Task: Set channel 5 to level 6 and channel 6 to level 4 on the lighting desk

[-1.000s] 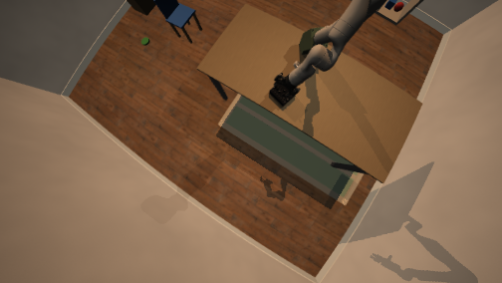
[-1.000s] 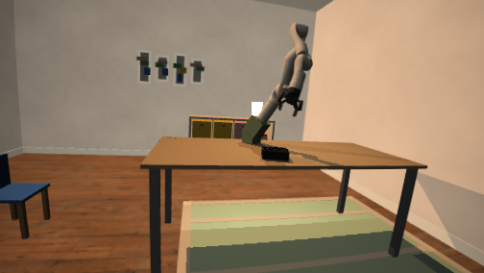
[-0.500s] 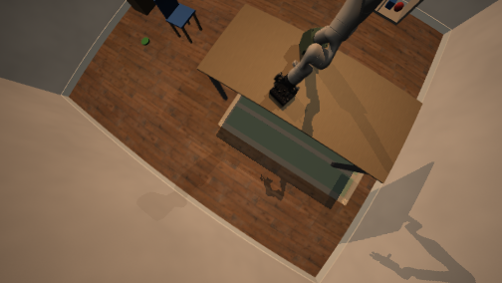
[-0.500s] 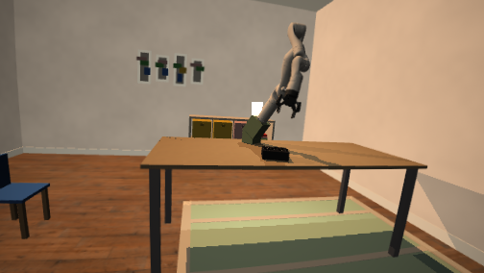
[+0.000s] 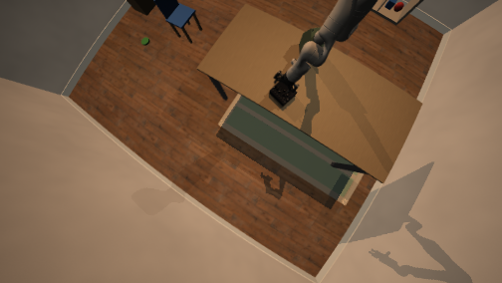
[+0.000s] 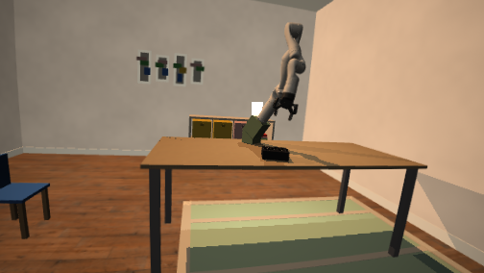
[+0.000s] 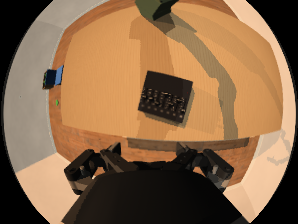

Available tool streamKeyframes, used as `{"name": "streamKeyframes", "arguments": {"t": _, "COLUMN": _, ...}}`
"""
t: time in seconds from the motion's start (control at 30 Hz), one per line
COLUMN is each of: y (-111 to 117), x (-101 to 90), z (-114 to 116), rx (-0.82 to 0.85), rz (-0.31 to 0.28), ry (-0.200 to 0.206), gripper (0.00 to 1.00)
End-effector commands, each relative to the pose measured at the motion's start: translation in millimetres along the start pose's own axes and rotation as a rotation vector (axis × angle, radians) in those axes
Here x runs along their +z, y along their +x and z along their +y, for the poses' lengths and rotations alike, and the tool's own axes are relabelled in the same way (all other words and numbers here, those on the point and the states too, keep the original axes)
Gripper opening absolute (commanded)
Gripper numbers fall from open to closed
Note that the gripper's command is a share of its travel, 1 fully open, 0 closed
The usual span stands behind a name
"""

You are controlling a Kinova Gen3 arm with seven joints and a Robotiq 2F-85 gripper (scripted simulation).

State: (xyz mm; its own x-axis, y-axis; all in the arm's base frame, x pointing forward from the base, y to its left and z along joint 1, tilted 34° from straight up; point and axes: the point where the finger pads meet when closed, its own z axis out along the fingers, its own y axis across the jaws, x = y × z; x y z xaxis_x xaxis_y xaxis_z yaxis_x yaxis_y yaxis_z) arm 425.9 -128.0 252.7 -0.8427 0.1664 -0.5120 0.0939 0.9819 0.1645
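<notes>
The lighting desk is a small black box. It stands flat on the wooden table, near the edge on the rug side. Its faders are too small to read in any view but the wrist view. My gripper is open and empty. It hangs high above the desk, pointing down at it, and the wrist view shows the desk well below the spread fingers.
The arm's green base stands on the table behind the desk. A blue chair stands to the left on the floor. A green striped rug lies by the table. A shelf stands at the back wall.
</notes>
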Motion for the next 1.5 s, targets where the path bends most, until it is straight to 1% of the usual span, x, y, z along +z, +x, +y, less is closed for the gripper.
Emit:
{"name": "streamKeyframes", "arguments": {"t": 0.0, "y": 3.8, "x": 4.3, "z": 2.7, "rx": 0.003, "rz": 0.006, "ry": -0.019, "gripper": 1.0}}
{"name": "streamKeyframes", "arguments": {"t": 0.23, "y": 3.8, "x": 4.3, "z": 2.7, "rx": 0.003, "rz": 0.006, "ry": -0.019, "gripper": 1.0}}
{"name": "streamKeyframes", "arguments": {"t": 0.27, "y": 16.1, "x": 12.9, "z": 3.4, "rx": 0.003, "rz": 0.021, "ry": -0.047, "gripper": 1.0}}
{"name": "streamKeyframes", "arguments": {"t": 0.6, "y": 16.1, "x": 12.9, "z": 3.4, "rx": 0.003, "rz": 0.021, "ry": -0.047, "gripper": 1.0}}
{"name": "streamKeyframes", "arguments": {"t": 0.63, "y": 27.7, "x": 20.6, "z": 4.8, "rx": 0.003, "rz": 0.035, "ry": -0.074, "gripper": 1.0}}
{"name": "streamKeyframes", "arguments": {"t": 0.9, "y": 27.7, "x": 20.6, "z": 4.8, "rx": 0.003, "rz": 0.035, "ry": -0.074, "gripper": 1.0}}
{"name": "streamKeyframes", "arguments": {"t": 0.93, "y": 38.4, "x": 27.2, "z": 6.6, "rx": 0.003, "rz": 0.048, "ry": -0.099, "gripper": 1.0}}
{"name": "streamKeyframes", "arguments": {"t": 1.2, "y": 38.4, "x": 27.2, "z": 6.6, "rx": 0.003, "rz": 0.048, "ry": -0.099, "gripper": 1.0}}
{"name": "streamKeyframes", "arguments": {"t": 1.23, "y": 48.2, "x": 33.0, "z": 8.7, "rx": 0.003, "rz": 0.059, "ry": -0.123, "gripper": 1.0}}
{"name": "streamKeyframes", "arguments": {"t": 1.47, "y": 48.2, "x": 33.0, "z": 8.7, "rx": 0.003, "rz": 0.059, "ry": -0.123, "gripper": 1.0}}
